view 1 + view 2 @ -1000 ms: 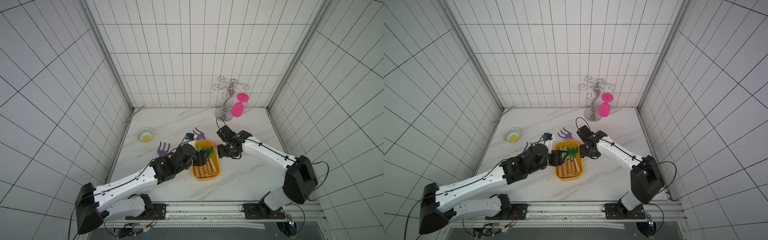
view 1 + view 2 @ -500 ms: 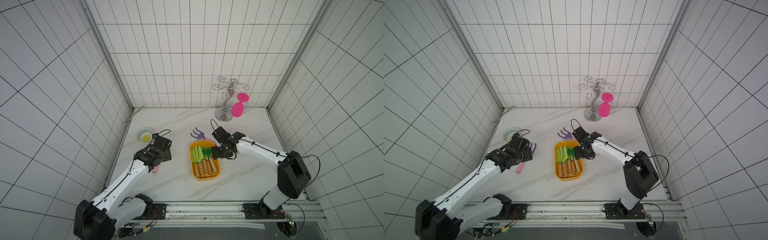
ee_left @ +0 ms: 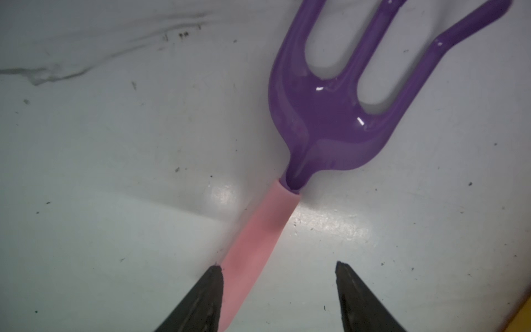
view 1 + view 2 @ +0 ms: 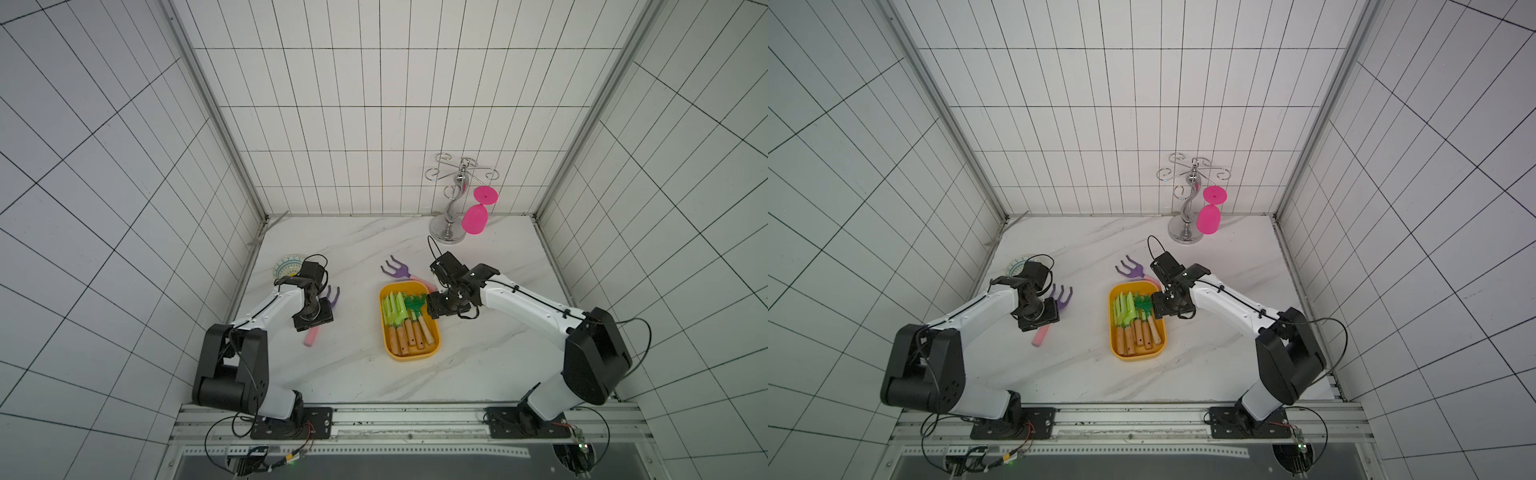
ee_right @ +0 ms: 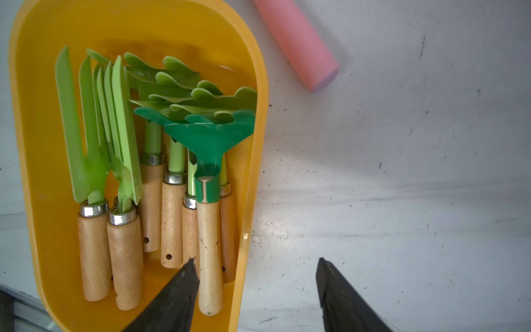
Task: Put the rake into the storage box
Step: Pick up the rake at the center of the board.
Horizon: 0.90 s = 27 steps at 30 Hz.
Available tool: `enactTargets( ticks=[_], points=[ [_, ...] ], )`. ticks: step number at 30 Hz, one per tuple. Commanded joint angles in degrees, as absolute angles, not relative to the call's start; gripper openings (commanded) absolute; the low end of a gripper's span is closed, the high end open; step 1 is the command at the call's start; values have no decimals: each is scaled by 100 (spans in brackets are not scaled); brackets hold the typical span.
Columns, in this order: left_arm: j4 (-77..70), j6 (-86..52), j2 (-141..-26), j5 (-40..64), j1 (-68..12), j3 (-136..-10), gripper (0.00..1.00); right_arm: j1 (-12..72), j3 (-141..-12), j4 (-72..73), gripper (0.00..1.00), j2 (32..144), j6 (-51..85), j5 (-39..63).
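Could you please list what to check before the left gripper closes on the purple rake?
1. Left gripper open: ok.
2. Purple rake flat on the table: ok.
3. Pink handle centred between the fingers: not ok, it lies close to one.
4. Right gripper clear of the storage box: not ok, open over its rim.
5. Room among the box's green tools: cannot tell.
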<state>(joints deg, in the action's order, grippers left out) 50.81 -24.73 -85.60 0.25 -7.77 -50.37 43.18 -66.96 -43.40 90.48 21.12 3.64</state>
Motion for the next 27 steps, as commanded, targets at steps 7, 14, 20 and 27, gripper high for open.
enactTargets(
  ticks=[7, 14, 20, 27],
  points=[
    [5122, -2553, -9144, -146, -753, -5254, 53, 4135, -6357, -4226, 69, 8826, 1925, 652],
    [5237, -2566, -9643, -223, -791, -5409, 23, 4061, -6188, -4034, 69, 8637, 1942, 760],
    [5309, -2723, -9450, -597, -1131, -5432, 8, 4034, -6051, -4016, 68, 8470, 1982, 786],
    [5601, -3162, -8404, -848, -2021, -5669, 2, 4020, -5958, -4034, 68, 8307, 2074, 692]
  ],
)
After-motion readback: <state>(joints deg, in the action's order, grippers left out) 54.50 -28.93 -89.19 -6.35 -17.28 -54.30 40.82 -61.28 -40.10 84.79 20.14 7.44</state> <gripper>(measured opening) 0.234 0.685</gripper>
